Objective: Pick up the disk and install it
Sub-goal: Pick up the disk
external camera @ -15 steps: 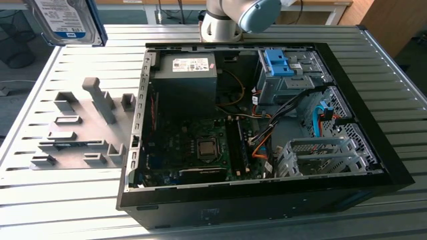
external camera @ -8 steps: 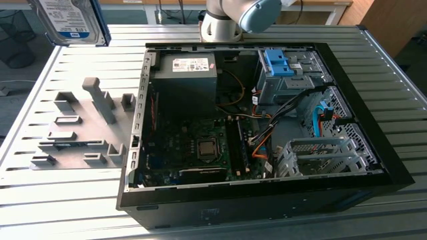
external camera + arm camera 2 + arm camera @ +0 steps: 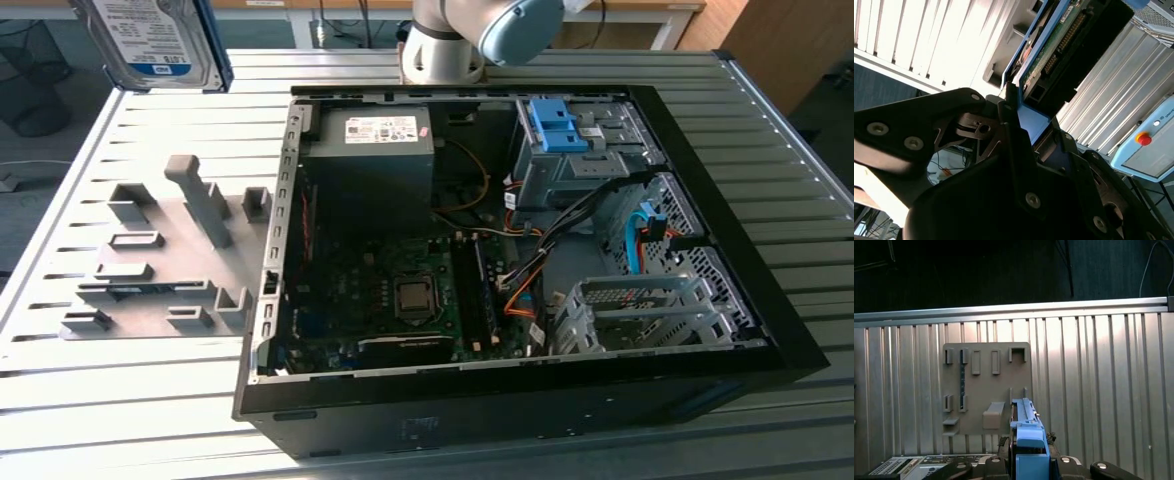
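**Disk's up in the air, clamped in the gripper, case lying open**

The disk (image 3: pixel 150 40) hangs above the far corner of the table (image 3: pixel 147 420) on the exterior view's left. Its label side faces the camera, and it's clear of the surface and well apart from the computer case (image 3: pixel 534 425).

In the second wrist view the gripper (image 3: pixel 1026 122) has its black fingers (image 3: pixel 1014 150) pinched narrow on the disk's blue carrier rail (image 3: pixel 1029 440), with the green circuit board (image 3: pixel 1051 47) sticking out past them. So it's a firm hold on the disk.

Under the disk sits a grey fixture plate (image 3: pixel 147 265) with upright blocks and slots, flat on the table just beside the case.

The case lies on its side with the panel off:
- a grey power supply (image 3: pixel 371 170) at the far end
- the motherboard (image 3: pixel 387 300) in the middle
- a blue bracket (image 3: pixel 557 125) on top of the grey drive bay (image 3: pixel 561 170) toward the exterior view's right

The table is ribbed silver metal, with sun striping across it. The arm (image 3: pixel 454 35) rises behind the case. A teach pendant (image 3: pixel 1146 145) with a red button sits off the table edge. The floor (image 3: pixel 979 275) beyond the table is dark, and a wooden cabinet (image 3: pixel 787 45) stands in the far corner.
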Tool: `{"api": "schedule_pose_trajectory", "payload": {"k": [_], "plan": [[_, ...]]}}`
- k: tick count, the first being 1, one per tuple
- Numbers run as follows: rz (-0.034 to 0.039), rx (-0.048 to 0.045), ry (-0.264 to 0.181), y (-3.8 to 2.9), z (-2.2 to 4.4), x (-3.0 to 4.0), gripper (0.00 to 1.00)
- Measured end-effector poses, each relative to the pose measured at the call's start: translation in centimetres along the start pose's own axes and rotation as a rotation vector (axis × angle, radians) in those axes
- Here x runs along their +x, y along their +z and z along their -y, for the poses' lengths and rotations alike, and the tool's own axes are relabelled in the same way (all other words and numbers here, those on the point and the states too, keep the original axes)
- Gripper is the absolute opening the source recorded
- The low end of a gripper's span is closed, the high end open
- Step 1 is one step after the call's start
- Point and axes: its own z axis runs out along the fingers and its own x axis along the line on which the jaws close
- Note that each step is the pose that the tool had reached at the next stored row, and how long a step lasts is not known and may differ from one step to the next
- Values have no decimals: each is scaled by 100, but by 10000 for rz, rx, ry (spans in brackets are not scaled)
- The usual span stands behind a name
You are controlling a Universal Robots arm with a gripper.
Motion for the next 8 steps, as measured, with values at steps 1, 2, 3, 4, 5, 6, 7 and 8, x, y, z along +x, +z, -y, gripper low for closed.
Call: {"api": "schedule_pose_trajectory", "payload": {"k": [1, 2, 3, 4, 5, 6, 7, 8], "plan": [[0, 0, 0, 0, 11, -1, 36], [0, 1, 0, 0, 24, -1, 36], [0, 0, 0, 0, 37, -2, 36], [0, 0, 0, 0, 51, -3, 36], [0, 0, 0, -1, 65, -4, 36], [0, 0, 0, -1, 81, -5, 36], [1, 1, 0, -1, 98, -6, 36], [0, 0, 0, -1, 113, -7, 36]]}}
